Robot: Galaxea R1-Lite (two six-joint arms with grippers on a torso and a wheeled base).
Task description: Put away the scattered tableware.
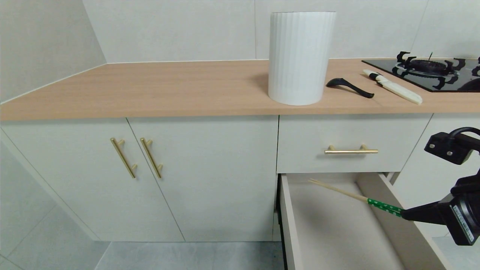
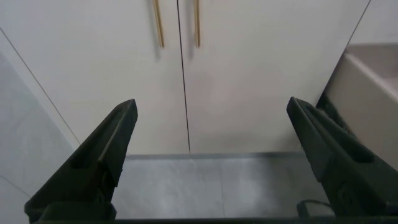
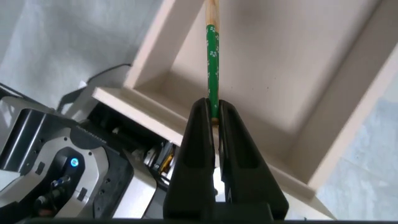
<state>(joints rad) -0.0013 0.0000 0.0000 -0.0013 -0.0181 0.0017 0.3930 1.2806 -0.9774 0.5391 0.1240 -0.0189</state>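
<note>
The right claw (image 3: 213,109) clamps green-patterned chopsticks (image 1: 339,190) over the open drawer (image 1: 288,213); the left claw (image 2: 211,104) gapes apart.

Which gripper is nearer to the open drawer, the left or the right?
Right. The right gripper holds chopsticks above the open drawer; the left gripper faces the cabinet doors beside it.

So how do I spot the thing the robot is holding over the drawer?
Find the long wooden countertop, then look under its right end to the open drawer. The right claw holds chopsticks slanting over it. They are thin pale wood with a green patterned end, unlike the white knife and black utensil lying up on the countertop.
</note>
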